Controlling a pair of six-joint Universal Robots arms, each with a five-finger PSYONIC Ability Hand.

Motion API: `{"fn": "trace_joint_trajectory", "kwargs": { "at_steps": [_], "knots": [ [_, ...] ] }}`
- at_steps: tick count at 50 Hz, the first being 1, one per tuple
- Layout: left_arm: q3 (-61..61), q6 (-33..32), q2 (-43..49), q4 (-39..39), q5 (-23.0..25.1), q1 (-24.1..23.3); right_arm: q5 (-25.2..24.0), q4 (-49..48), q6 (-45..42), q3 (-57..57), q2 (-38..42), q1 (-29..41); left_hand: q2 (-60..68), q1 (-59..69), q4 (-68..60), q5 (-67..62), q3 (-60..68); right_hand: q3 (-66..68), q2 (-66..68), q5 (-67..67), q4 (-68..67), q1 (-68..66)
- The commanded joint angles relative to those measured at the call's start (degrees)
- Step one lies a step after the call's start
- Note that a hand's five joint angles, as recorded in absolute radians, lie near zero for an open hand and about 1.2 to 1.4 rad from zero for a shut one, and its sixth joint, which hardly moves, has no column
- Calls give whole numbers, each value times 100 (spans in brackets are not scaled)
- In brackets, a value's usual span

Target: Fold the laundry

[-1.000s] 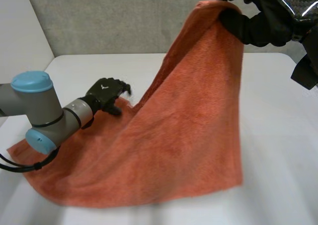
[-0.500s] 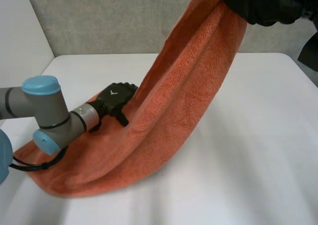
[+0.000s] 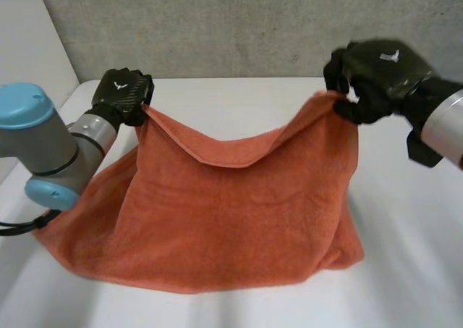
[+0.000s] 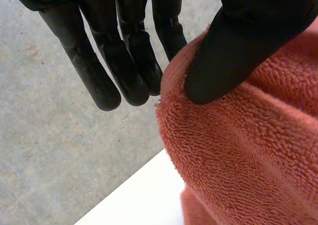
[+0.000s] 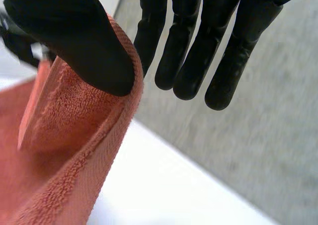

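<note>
I hold the orange towel (image 3: 239, 219) up off the white worktop (image 3: 405, 234) by 2 of its corners, with my hands well apart. My left hand (image 3: 123, 93) has the far left corner. In the left wrist view my thumb (image 4: 233, 61) presses the terry cloth against the side of the nearest finger. The other fingers (image 4: 129, 61) hang straight beside the cloth and touch nothing. So that hand is pinching the towel.

My right hand (image 3: 372, 78) has the far right corner and sits a little higher than the left. In the right wrist view its thumb (image 5: 84, 46) clamps the hemmed edge from above. The fingers (image 5: 198, 51) reach straight down just past the cloth, so it pinches too.

Between my hands the top edge sags in a shallow dip, with a strip of it turned over toward me. From there the cloth drops in a broad sheet. Its lower edge lies bunched on the worktop close to me, and the lower left part runs under my left arm (image 3: 43, 147). A grey wall (image 3: 239, 24) stands behind the worktop.
</note>
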State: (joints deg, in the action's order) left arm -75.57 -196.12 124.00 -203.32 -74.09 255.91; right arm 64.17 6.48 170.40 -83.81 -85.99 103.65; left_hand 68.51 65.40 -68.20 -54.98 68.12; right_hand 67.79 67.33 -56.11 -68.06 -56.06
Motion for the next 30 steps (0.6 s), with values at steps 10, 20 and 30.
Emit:
{"fn": "trace_joint_trajectory", "kwargs": {
  "at_steps": [10, 20, 30],
  "knots": [
    [2546, -805, -112, -427, -1265, 134, 2187, -2482, -226, 2624, 1646, 411, 1149, 1460, -1180, -1502, 1188, 1221, 1267, -1389, -1194, -2394],
    [1653, -814, -1430, -1289, -1372, 38, 2285, -3760, -86, 2168, 1111, 446, 1149, 1460, -1180, -1502, 1188, 1221, 1267, -1389, -1194, -2394],
    [-955, -858, -1871, -1149, -1328, -94, 1556, -2707, -112, 843, 1093, 367, 1149, 1460, -1180, -1502, 1188, 1221, 1267, -1389, -1194, -2394]
  ]
}}
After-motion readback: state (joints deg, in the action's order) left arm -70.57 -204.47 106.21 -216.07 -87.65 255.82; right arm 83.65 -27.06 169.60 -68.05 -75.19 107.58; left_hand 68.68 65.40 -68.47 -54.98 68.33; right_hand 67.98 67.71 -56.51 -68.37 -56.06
